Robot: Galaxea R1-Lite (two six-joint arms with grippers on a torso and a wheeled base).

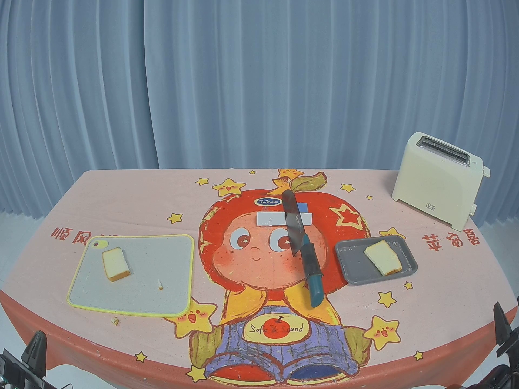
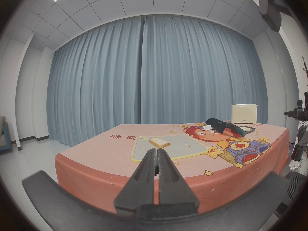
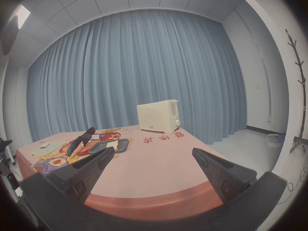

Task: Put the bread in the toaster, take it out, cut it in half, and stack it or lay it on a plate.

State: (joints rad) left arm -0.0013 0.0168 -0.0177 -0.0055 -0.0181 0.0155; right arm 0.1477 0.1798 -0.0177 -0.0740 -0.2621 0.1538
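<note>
Bread lies in two pieces on the table [image 1: 135, 201]: one half [image 1: 115, 263] on the board [image 1: 157, 268] at nine o'clock from the knife [image 1: 304, 248], the other half [image 1: 383, 257] on the plate [image 1: 352, 263] at three o'clock, with the toaster [image 1: 438, 182] out at two o'clock. Both grippers hang off the near edge at opposite corners, the left gripper [image 2: 157, 150] clenched on nothing, the right gripper [image 3: 152, 151] spread wide and empty. Each piece looks light, soft and crumbly, so I would judge a gentle pinch across the firmer crust edges safest, since a hard squeeze would likely crush it.
</note>
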